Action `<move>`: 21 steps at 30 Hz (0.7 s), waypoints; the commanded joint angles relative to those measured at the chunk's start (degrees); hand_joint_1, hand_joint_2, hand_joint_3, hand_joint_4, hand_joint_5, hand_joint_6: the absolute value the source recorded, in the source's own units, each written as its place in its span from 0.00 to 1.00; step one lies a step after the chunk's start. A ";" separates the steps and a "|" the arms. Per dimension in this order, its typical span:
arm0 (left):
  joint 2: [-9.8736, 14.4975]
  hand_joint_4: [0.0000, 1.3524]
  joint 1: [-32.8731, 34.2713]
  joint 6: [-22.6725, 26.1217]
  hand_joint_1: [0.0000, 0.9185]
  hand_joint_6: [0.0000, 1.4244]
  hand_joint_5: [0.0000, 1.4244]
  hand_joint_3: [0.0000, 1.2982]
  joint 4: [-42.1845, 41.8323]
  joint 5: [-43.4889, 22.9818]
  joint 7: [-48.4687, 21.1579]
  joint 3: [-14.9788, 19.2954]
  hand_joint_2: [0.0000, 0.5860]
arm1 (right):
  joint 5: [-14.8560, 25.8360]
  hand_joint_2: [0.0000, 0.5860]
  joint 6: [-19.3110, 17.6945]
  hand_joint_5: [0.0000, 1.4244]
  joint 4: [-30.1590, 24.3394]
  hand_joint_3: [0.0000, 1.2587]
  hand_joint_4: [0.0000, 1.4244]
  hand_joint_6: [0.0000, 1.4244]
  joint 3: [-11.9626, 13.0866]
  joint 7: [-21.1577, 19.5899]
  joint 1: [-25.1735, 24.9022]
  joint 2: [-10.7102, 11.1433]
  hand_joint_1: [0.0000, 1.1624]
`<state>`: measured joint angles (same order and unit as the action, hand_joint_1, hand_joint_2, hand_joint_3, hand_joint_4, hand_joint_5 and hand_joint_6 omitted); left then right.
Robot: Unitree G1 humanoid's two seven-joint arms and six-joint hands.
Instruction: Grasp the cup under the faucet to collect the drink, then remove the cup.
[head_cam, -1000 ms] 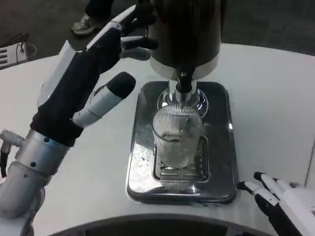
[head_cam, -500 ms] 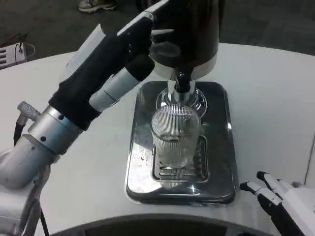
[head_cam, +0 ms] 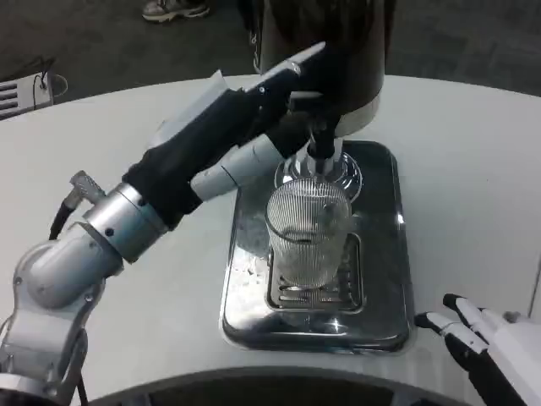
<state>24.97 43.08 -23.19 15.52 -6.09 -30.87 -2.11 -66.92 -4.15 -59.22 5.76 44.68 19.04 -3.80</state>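
White round table (head_cam: 473, 161). Steel drip tray (head_cam: 382, 313), centre, with slotted grate. Shoe (head_cam: 173, 9) on dark floor, 11 o'clock. Cable (head_cam: 25, 68), 10 o'clock.

left hand (head_cam: 224, 139): black, white back | silver forearm, cable | right hand (head_cam: 490, 342): white-black fingers

I could read no text, label, brand or number on anything in my view at that moment.

Even overhead light, glare on tray (head_cam: 397, 254)
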 commanded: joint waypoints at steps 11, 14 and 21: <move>2.20 0.06 2.07 -3.64 0.00 0.22 0.16 0.09 4.47 6.32 -3.75 -3.29 0.13 | 4.63 0.77 -3.19 0.03 -0.78 0.12 0.00 0.00 2.63 -1.77 2.35 -3.24 0.48; 2.34 0.06 2.42 -4.30 0.00 0.21 0.16 0.09 4.44 7.27 -3.90 -3.84 0.11 | 5.32 0.77 -3.38 0.03 -0.78 0.12 0.00 0.00 3.10 -1.88 2.44 -3.40 0.48; 3.19 0.05 3.70 -7.35 0.00 0.19 0.14 0.09 4.85 10.98 -3.83 -6.00 0.10 | 9.23 0.76 -1.33 0.03 -0.78 0.12 0.00 0.00 4.48 -1.70 2.33 -3.69 0.48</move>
<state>27.16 47.36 -29.78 19.18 1.74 -32.88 -5.80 -60.15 -6.69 -59.22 9.35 43.21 21.15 -4.23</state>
